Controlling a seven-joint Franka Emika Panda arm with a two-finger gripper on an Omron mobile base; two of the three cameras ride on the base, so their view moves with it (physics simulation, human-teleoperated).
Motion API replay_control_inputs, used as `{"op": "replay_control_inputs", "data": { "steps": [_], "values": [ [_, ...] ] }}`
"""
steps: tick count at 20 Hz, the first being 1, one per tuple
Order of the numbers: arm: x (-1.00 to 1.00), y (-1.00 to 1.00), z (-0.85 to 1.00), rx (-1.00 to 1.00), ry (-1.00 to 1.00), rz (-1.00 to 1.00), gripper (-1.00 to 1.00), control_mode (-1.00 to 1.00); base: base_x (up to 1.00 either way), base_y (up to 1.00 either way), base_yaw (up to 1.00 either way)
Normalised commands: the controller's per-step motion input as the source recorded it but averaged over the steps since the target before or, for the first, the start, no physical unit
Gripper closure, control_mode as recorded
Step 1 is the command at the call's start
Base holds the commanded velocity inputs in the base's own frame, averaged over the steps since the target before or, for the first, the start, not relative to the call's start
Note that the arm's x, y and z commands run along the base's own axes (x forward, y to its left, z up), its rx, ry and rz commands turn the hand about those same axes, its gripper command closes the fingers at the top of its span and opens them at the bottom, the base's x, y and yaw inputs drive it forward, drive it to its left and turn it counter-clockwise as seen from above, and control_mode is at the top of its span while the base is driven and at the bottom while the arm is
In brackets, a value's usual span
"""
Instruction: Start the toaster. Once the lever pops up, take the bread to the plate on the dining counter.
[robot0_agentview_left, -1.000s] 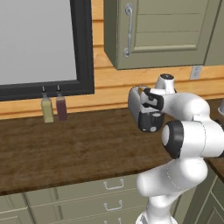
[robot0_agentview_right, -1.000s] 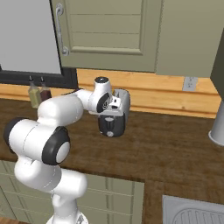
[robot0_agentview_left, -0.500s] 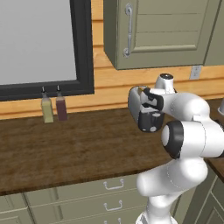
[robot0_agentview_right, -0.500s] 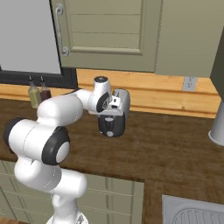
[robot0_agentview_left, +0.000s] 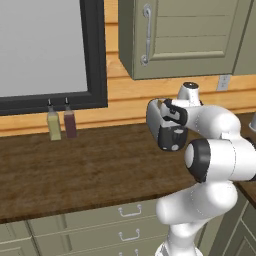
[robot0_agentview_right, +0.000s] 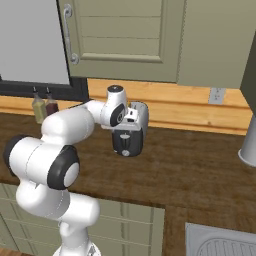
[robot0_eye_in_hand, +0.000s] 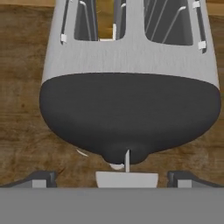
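Bread (robot0_eye_in_hand: 106, 19), a tan-golden slice, shows as a narrow sliver down in the left slot of the brushed-silver toaster with a black front end (robot0_eye_in_hand: 129, 83); most of it is hidden by the slot walls, and the toaster's far end is cut off at the top of the hand view. In the left base view the white arm covers much of the toaster (robot0_agentview_left: 161, 124), and in the right base view the hand hides its top (robot0_agentview_right: 131, 134). The toaster's pale lever (robot0_eye_in_hand: 126, 178) sits low at the black front, its lower part lost behind the bottom of the hand view. The gripper (robot0_eye_in_hand: 113, 177) stands wide open, one dark fingertip (robot0_eye_in_hand: 40, 178) on each side of the lever, holding nothing; whether either tip touches the lever cannot be told. The toaster stands on a dark-brown wood-grain counter (robot0_agentview_left: 75, 170), with two small bottles, one olive and one dark red (robot0_agentview_left: 61, 122), against the wall to the left.
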Motion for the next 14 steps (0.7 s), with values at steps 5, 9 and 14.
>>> {"op": "replay_control_inputs", "data": {
  "steps": [5, 9, 14],
  "values": [
    [0.0, 0.07, 0.02, 0.0, 0.0, 0.0, -1.0, -1.0, 0.0, 0.0, 0.0],
    [0.0, 0.33, 0.0, -0.02, 0.0, 0.0, -1.0, -1.0, 0.0, 0.0, 0.0],
    [0.0, 0.26, 0.0, -0.01, 0.0, 0.0, -1.0, -1.0, 0.0, 0.0, 0.0]
  ]
}}
